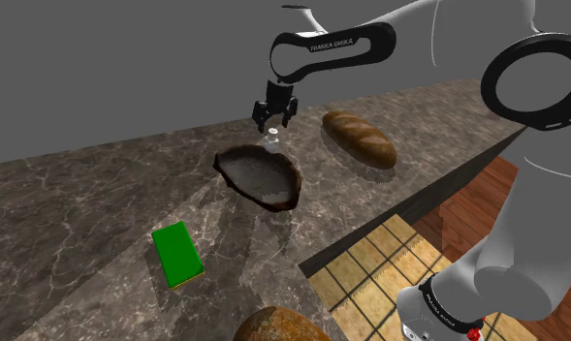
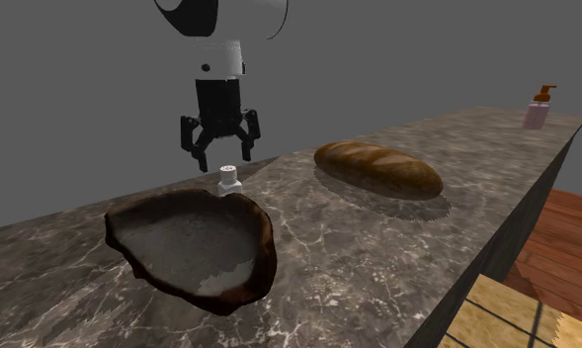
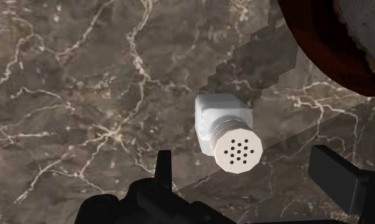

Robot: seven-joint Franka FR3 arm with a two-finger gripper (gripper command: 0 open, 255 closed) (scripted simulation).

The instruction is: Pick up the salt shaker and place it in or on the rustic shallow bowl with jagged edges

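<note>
**Shaker grasp: open gripper overhead, no contact yet**

- Salt shaker (image 3: 225,130): white, squarish body, round perforated cap. It stands upright on the marble countertop (image 1: 79,213), just beside the jagged rim of the dark shallow bowl (image 2: 264,237), on the side away from the second exterior camera.
- Gripper (image 2: 220,148) hangs directly above the shaker with its fingers spread wide and nothing between them. In the wrist view the cap sits in the gap and touches neither finger (image 3: 163,164).
- Handling, my read: small, so probably light. It looks rigid, so squeeze won't deform it. The sides look smooth, so assume it's slippery. It's tall for its footprint, so a one-sided nudge likely tips it.
- Where to grip: the flat body faces below the cap. The cap is round and narrower, so there's less contact and it could roll out of the pads. Go low enough to get the pads on the body, centred so both touch together.
- Clearance: the bowl rim is close on one side. Keep the fingers off it on the way down.
- Placement: the bowl is shallow and uneven inside, so the shaker may not stay upright once released. Lying on its side is fine for the task.
- The bread loaf (image 1: 359,139) and green block (image 1: 177,254) are well apart from the shaker and not in the way.
</note>
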